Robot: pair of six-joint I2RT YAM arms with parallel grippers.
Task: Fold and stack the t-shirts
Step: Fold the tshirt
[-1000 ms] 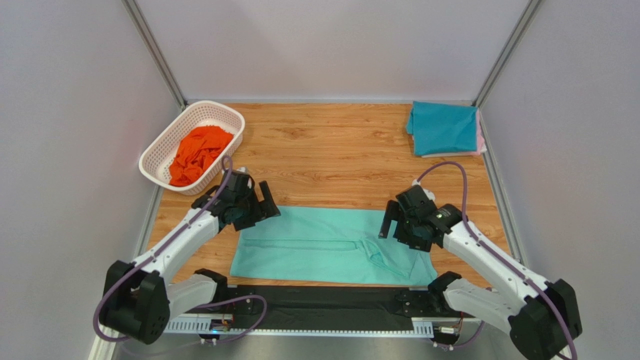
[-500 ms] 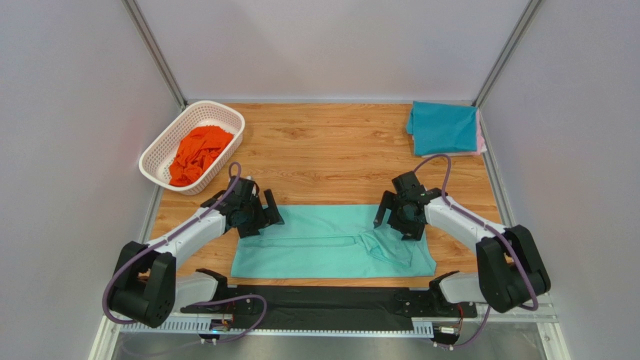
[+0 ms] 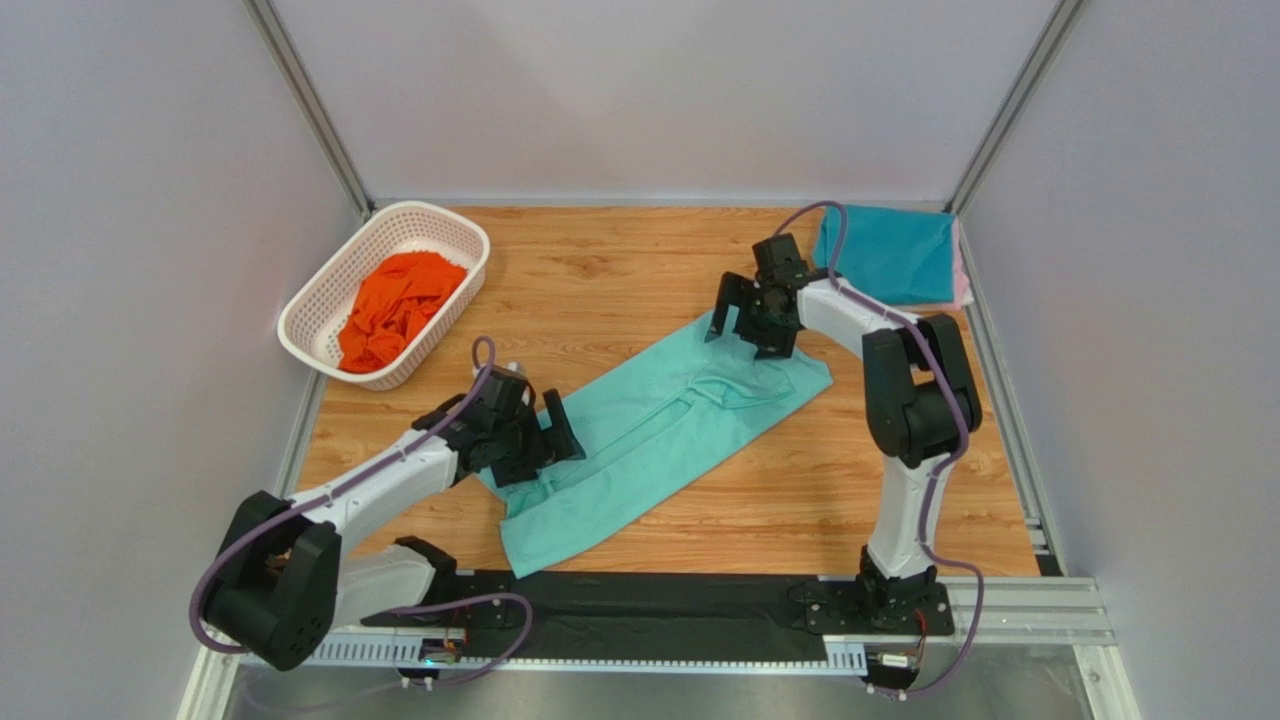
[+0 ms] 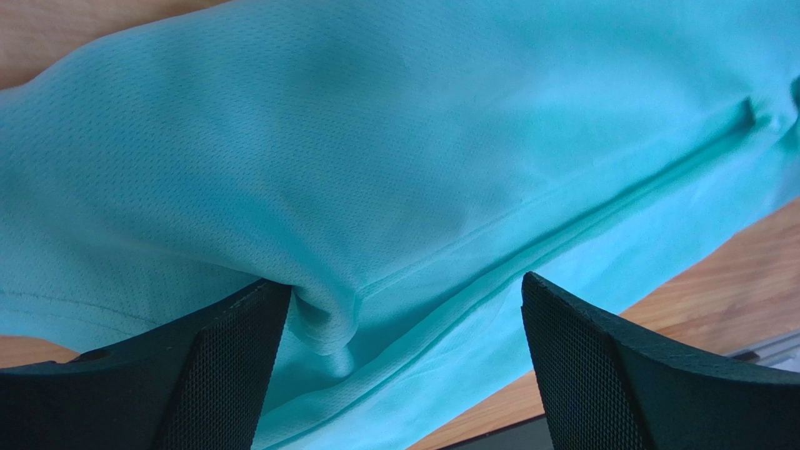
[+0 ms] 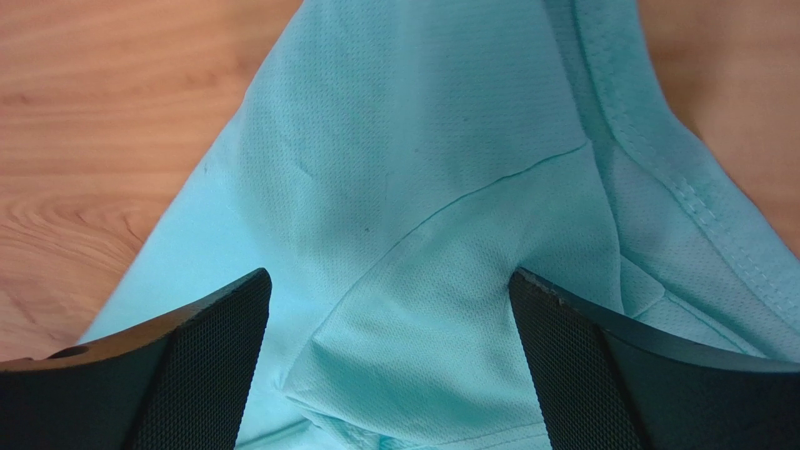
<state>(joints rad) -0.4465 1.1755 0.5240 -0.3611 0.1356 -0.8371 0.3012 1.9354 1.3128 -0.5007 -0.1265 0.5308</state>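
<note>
A mint-green t-shirt (image 3: 661, 428), folded into a long strip, lies diagonally on the wooden table from near left to far right. My left gripper (image 3: 529, 435) is open and rests on its near-left part; the cloth (image 4: 423, 141) bunches against one finger (image 4: 225, 356). My right gripper (image 3: 747, 323) is open over its far right end, with the cloth (image 5: 423, 169) between the wide-apart fingers. A folded teal t-shirt (image 3: 894, 255) lies on a pink one (image 3: 962, 282) at the back right corner. An orange t-shirt (image 3: 394, 308) lies crumpled in the basket.
A white perforated basket (image 3: 451, 228) stands at the back left. Grey walls close in the table on three sides. A black rail (image 3: 646, 608) runs along the near edge between the arm bases.
</note>
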